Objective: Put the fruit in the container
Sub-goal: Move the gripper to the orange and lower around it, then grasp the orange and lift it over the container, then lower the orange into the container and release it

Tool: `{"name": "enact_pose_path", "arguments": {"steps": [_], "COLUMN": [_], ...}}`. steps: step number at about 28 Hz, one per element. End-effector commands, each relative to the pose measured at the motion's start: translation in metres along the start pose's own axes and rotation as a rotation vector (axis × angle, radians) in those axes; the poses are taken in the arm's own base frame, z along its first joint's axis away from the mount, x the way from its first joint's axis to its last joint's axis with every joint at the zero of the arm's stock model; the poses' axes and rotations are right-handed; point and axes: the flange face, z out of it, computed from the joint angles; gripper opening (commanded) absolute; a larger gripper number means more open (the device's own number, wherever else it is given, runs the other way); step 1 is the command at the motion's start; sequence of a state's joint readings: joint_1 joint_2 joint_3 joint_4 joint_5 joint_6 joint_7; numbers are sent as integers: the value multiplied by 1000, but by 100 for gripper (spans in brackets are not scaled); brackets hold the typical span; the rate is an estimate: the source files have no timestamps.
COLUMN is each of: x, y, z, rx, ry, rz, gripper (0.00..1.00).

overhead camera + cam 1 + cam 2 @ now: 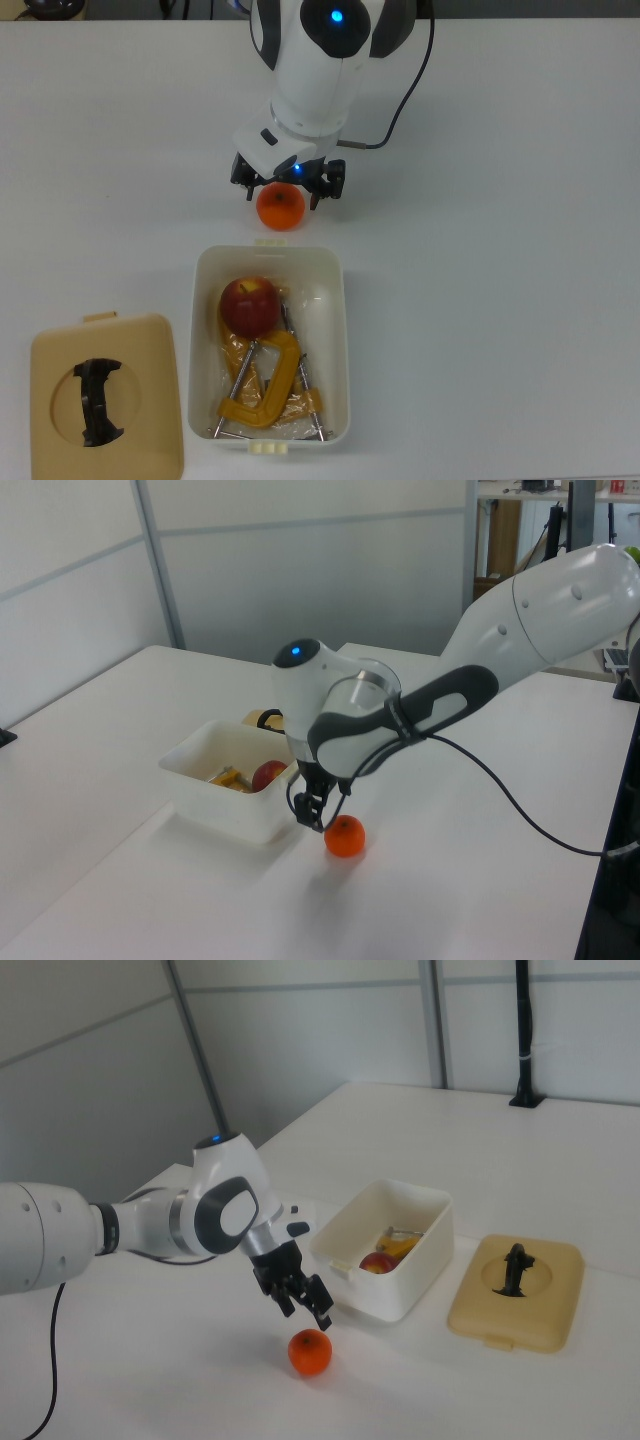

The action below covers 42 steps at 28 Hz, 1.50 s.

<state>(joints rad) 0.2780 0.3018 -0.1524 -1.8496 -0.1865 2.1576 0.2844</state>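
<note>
The bright orange [281, 206] [345, 836] [310, 1353] rests on the white table just outside one short end of the cream-white tub [343, 330] [230, 805] [412, 1282]. My gripper [288, 188] [312, 815] [300, 1302] hovers open a little above the orange, one finger to each side of it in the top view and neither touching it. Inside the tub, the dark red apple [249, 305] [268, 775] [377, 1262] lies at the end nearest the orange.
A yellow metal clamp [265, 385] fills the rest of the tub beside the apple. The flat tan lid [140, 400] [560, 1290] with its black handle lies on the table next to the tub. The arm's black cable [400, 90] trails over the table behind the gripper.
</note>
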Motion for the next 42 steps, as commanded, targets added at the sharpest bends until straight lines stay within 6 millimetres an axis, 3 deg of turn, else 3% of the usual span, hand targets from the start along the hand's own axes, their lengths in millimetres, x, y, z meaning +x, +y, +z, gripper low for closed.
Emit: {"name": "enact_pose_path", "arguments": {"steps": [1,8,10,13,14,15,17,22,26,30,36,38,42], "x": [-17,-23,-26,-26,-25,-25,-23,-14,-5,14,36,42,63], "y": [-2,-3,-4,-4,-4,-4,-3,2,10,20,44,51,57], "z": [18,33,40,40,37,36,31,2,-35,-77,-113,-119,-112], "rx": [-10,-38,-43,-46,-46,-45,-42,-22,19,98,143,167,176], "ry": [14,6,13,17,22,25,33,80,137,200,272,286,296], "rz": [-42,-70,-83,-89,-87,-84,-72,-31,13,87,163,205,304], "gripper": [100,100,94,61,31,17,0,0,0,0,0,0,0]}}
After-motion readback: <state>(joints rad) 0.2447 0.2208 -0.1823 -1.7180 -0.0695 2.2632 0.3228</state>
